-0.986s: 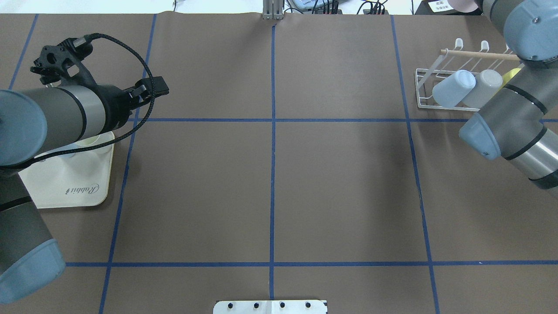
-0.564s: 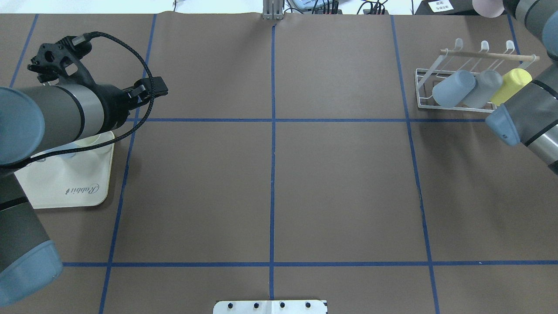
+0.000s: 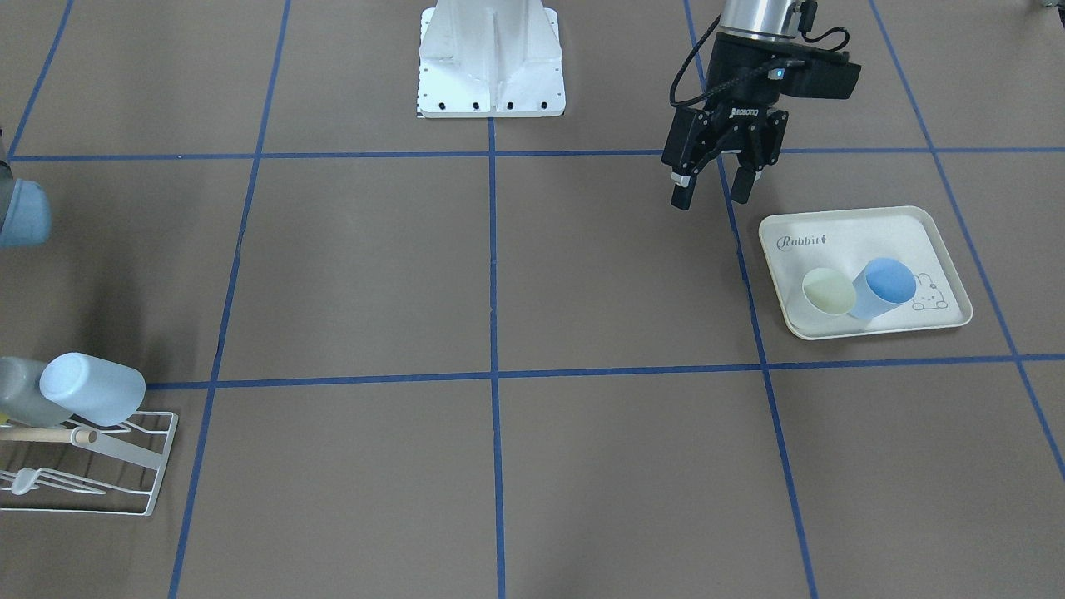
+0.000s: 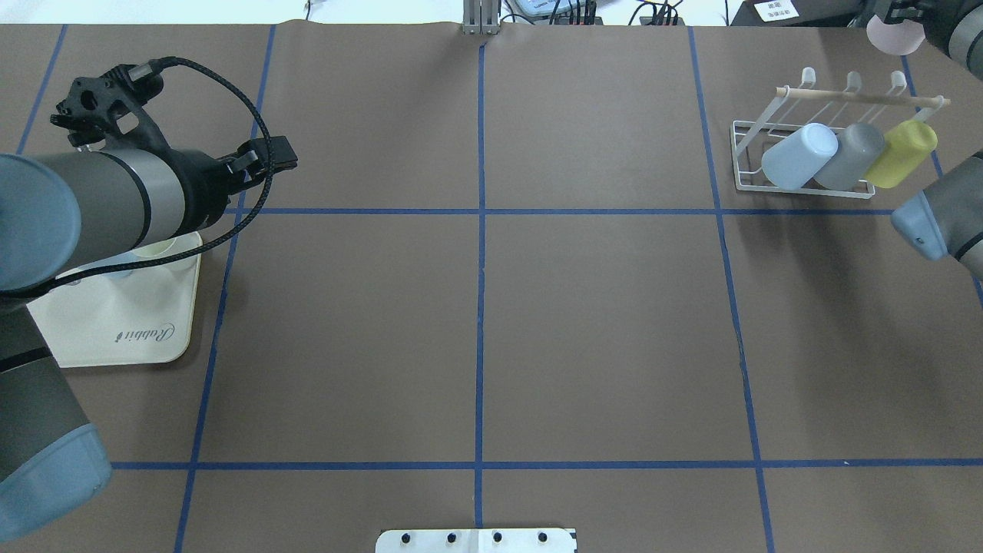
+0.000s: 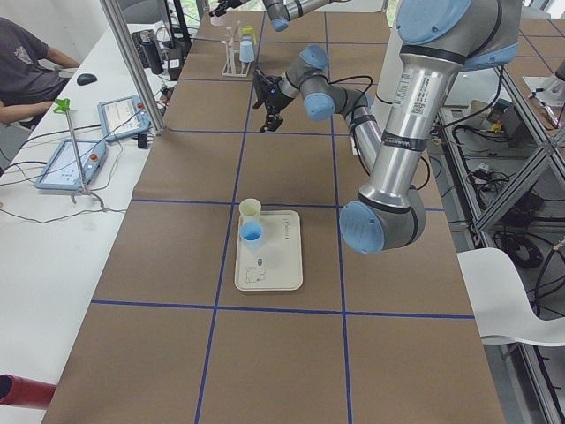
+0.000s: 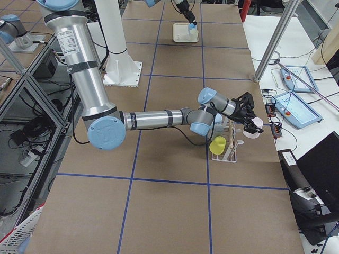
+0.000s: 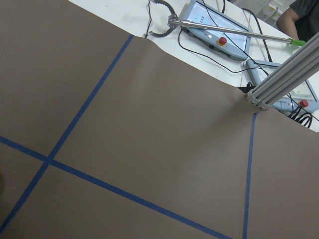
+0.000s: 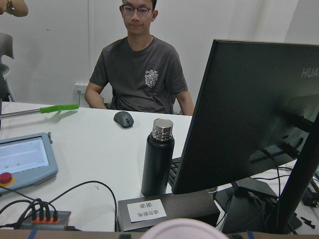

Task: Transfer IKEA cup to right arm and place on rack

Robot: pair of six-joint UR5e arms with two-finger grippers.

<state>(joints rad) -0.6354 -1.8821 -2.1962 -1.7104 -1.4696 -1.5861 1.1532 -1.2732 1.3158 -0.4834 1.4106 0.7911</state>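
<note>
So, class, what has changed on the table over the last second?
The right arm swung to the overhead view's right, off the rack, uncovering the yellow cup; the pink cup it holds shifted right too. Left arm, racked cups and tray stayed.

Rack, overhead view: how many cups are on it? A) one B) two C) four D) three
D: a light blue cup, a grey cup and a yellow cup sit side by side on the rack; the pink cup is off it.
</note>
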